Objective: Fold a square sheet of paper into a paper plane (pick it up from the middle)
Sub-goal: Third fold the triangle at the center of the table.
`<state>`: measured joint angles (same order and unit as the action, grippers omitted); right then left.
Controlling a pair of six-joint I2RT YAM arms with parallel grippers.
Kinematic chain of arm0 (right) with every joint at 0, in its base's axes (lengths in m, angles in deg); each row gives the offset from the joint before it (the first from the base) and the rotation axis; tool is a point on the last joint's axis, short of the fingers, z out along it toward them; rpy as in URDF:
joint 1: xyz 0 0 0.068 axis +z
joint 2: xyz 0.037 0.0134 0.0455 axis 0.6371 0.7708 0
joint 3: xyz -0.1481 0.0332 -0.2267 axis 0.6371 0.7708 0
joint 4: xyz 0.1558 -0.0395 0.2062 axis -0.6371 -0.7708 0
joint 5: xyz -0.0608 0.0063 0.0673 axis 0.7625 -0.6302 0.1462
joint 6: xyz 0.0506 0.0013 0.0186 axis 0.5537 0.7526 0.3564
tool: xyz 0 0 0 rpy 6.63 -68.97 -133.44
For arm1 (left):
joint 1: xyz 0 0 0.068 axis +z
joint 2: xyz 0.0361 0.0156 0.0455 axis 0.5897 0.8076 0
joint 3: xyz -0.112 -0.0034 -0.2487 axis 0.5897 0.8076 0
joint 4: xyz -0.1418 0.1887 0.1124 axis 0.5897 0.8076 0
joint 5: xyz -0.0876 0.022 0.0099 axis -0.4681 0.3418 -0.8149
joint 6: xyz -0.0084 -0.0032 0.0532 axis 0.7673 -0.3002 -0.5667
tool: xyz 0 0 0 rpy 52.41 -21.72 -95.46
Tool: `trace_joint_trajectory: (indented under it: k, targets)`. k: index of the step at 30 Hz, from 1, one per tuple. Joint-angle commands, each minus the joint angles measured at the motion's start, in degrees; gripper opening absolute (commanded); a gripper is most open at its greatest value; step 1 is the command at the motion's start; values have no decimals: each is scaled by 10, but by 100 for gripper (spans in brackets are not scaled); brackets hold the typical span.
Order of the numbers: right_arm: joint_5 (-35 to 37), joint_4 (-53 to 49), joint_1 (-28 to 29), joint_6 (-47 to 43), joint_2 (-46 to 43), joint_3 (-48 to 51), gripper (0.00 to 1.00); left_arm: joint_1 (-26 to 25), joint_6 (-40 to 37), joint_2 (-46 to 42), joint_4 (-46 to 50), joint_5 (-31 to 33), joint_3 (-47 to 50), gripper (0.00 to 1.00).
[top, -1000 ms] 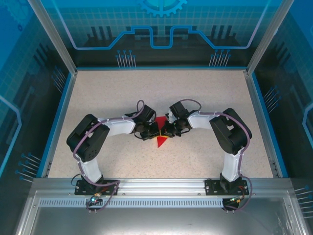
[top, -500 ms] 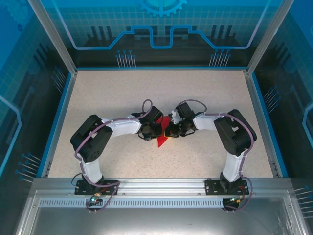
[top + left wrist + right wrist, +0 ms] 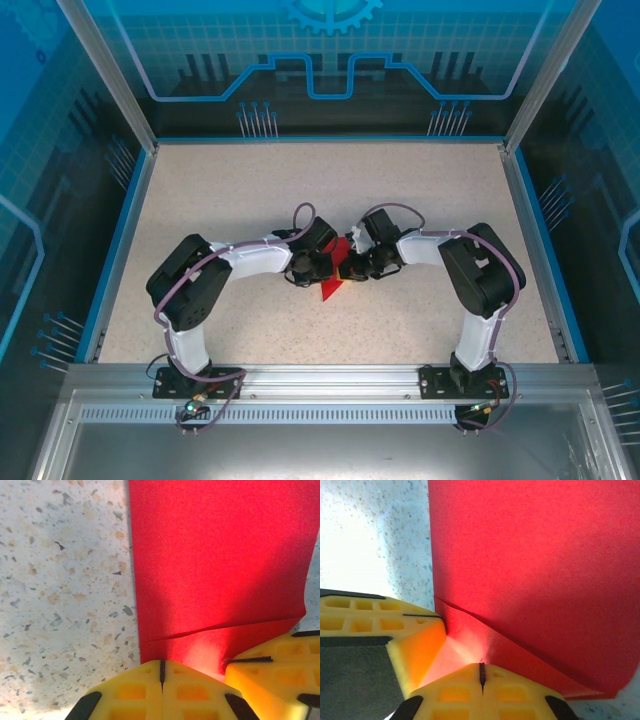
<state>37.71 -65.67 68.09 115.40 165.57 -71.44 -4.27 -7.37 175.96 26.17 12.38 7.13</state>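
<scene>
Centrally, red folded sheet of paper (image 3: 329,288) over speckled table (image 3: 230,190), left jaws and right jaws both pinching it.

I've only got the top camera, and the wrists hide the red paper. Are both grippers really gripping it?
Observer: The left wrist view shows the left gripper shut on the red paper at its edge, fingertips meeting.
Operator: And the right one?
Observer: Right wrist view: the right gripper is shut on the paper too.
Operator: Is the paper flat there?
Observer: No, a crease runs across it just ahead of the left gripper.
</scene>
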Motion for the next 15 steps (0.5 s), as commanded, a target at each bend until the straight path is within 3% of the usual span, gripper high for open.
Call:
trace_joint_trajectory:
  k: [1, 15]
  targets:
    - [36, -31, -10, -5, 15, -9, 1, -5, -10, 32, 86, 36, 4, 0]
    - [133, -84, -135, 46, -24, -22, 0, -6, -16, 43, 110, 54, 7, 0]
